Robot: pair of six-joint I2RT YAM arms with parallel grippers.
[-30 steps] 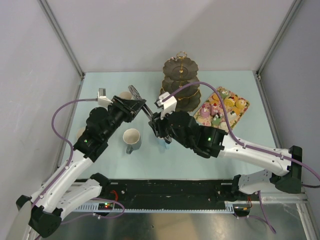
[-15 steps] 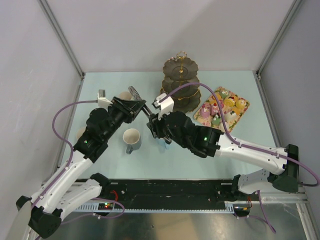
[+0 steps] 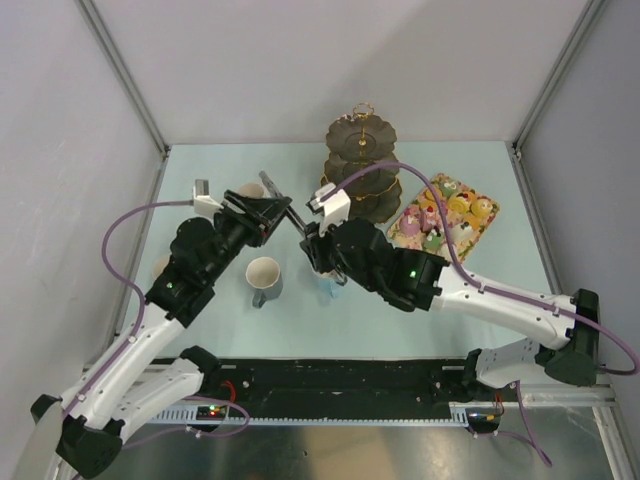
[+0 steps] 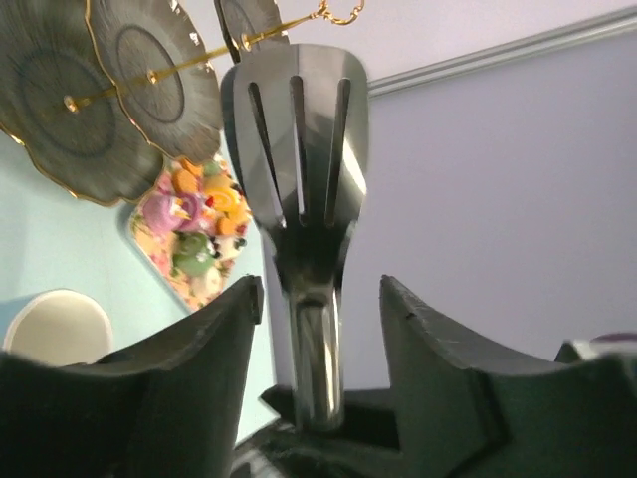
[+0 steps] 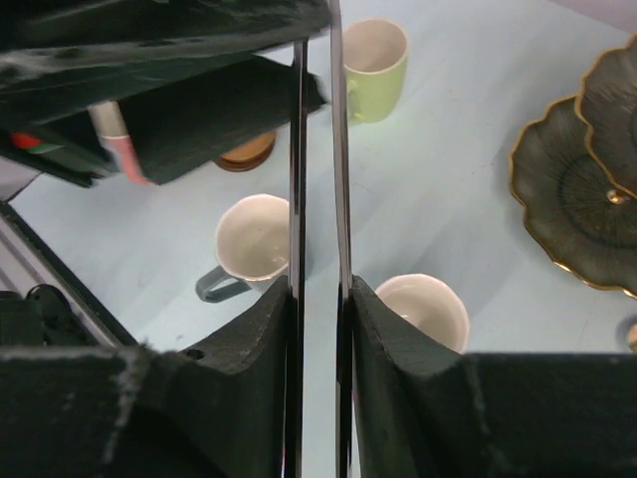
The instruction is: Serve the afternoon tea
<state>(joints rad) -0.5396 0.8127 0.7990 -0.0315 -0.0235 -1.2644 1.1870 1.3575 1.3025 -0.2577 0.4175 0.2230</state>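
My right gripper (image 5: 318,289) pinches the steel tongs (image 4: 299,139), my left gripper (image 4: 320,289) spread around them; the small cakes (image 3: 445,215) on the tray (image 3: 490,210) beside the stand (image 3: 362,165) look soft, probably crushable, so I'd nip them low, gently.

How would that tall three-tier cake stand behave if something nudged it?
The three-tier stand would probably wobble or tip rather than slide, since it rises tall on one thin gold rod with plates stacked up it. Its tiers look empty, so it is likely fairly light. The dark gold-rimmed plates could chip or break, though their material cannot be told.
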